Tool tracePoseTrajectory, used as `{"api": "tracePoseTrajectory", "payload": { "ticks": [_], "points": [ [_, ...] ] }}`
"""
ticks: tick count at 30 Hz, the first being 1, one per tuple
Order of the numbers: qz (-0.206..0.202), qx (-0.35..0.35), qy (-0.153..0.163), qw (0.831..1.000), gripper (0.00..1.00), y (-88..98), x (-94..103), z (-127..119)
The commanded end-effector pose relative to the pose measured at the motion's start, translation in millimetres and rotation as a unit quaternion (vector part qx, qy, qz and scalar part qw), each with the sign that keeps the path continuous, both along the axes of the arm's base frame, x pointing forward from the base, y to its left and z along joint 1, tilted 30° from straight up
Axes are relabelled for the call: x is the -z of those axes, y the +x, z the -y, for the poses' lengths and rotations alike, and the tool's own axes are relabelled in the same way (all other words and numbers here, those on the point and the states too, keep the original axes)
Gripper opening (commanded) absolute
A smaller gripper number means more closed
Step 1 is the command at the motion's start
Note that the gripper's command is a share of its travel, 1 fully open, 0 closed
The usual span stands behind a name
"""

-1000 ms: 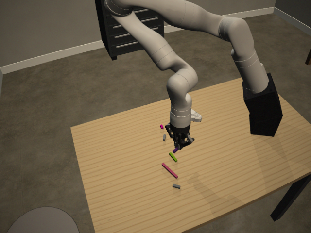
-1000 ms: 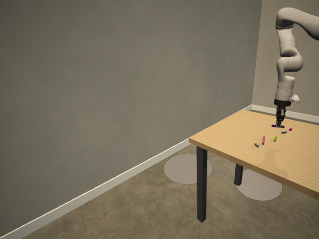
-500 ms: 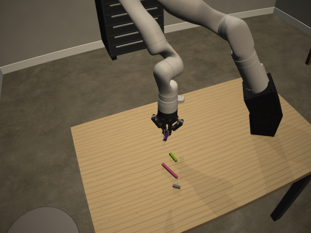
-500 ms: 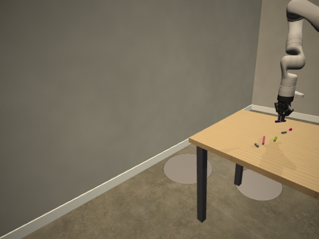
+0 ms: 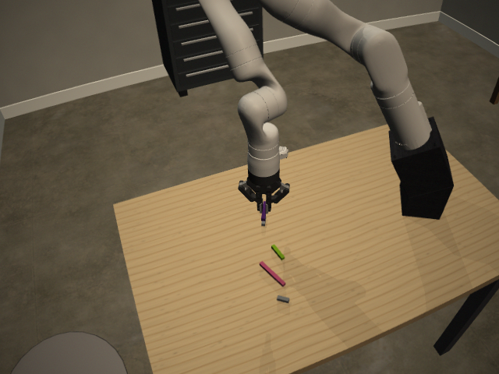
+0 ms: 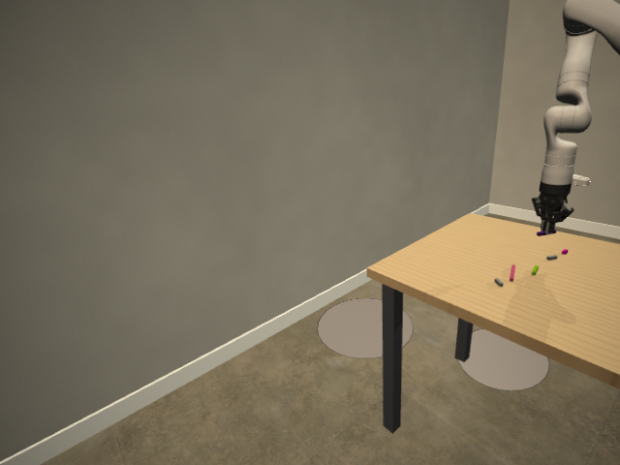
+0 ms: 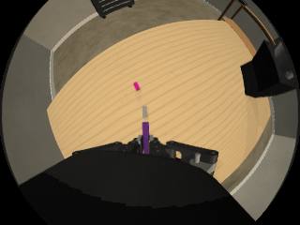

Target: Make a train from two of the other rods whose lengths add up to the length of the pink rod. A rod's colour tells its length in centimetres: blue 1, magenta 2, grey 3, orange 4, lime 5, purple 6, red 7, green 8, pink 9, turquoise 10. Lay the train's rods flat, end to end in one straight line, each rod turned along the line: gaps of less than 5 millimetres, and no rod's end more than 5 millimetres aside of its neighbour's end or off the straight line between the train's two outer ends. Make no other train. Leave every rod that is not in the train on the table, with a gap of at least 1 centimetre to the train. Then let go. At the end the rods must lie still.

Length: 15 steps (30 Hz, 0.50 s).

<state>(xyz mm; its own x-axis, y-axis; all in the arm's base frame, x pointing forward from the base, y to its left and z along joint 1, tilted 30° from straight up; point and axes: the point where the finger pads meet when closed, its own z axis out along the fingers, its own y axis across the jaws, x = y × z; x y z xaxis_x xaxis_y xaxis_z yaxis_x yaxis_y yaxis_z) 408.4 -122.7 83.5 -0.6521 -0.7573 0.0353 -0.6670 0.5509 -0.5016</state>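
My gripper [image 5: 263, 207] [image 6: 547, 230] [image 7: 146, 141] is shut on the purple rod [image 5: 263, 213] [image 6: 541, 232] [image 7: 145, 135] and holds it low over the wooden table [image 5: 181, 261] [image 6: 450, 250]. In the wrist view the purple rod points along a short grey rod [image 7: 145, 112] [image 6: 551, 258] [image 5: 263, 223] just beyond its end, with a small gap. A magenta rod [image 7: 137, 86] [image 6: 564, 251] lies further on. The lime rod [image 5: 277, 252] [image 6: 535, 270], the pink rod [image 5: 272, 273] [image 6: 511, 272] and a second grey rod [image 5: 282, 298] [image 6: 498, 282] lie flat nearer the front edge.
The arm's black base block [image 5: 422, 181] [image 7: 265, 71] stands at the table's right side. A dark drawer cabinet [image 5: 193, 40] stands on the floor behind the table.
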Motion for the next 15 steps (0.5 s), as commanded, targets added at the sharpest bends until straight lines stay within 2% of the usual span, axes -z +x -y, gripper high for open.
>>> {"api": "tracePoseTrajectory", "payload": {
  "ticks": [1,15],
  "points": [
    [0.002,0.003,0.001,1.000,0.05,1.3,-2.4,1.8],
    [0.002,0.002,0.003,1.000,0.05,4.4,4.7,4.8]
  ]
}}
